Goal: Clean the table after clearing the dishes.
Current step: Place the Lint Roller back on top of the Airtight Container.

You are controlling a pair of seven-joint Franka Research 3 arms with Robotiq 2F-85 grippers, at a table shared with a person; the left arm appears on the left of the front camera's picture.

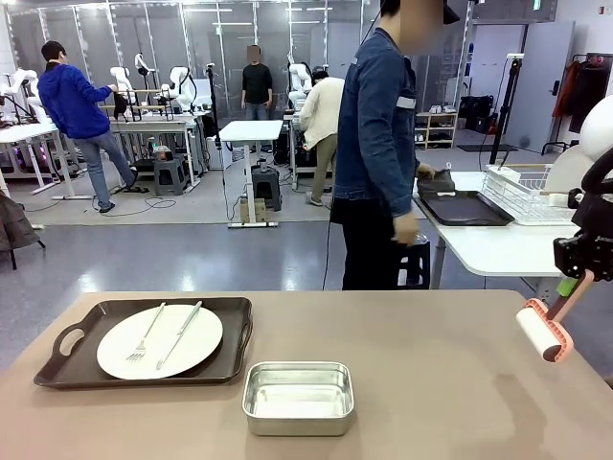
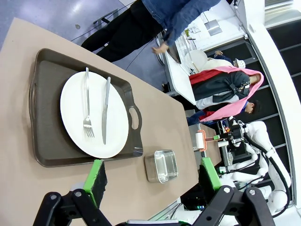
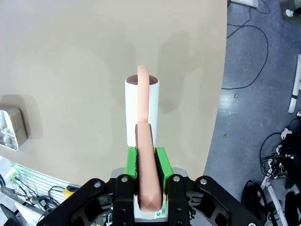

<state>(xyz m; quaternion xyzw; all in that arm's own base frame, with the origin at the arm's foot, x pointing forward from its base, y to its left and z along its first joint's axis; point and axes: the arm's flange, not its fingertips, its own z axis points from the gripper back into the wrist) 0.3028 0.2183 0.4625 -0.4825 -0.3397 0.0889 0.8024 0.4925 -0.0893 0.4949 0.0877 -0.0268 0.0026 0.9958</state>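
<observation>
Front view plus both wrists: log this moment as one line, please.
left gripper: open | right gripper: shut on lint roller, over table | tray with plate: on table | steel pan: beside tray

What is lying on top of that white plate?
A silver fork and a knife, side by side. The plate hides the middle of the dark tray beneath it.

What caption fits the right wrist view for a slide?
Right gripper clamps the pink handle of a white lint roller over the tan table, steel pan at frame edge.
</observation>
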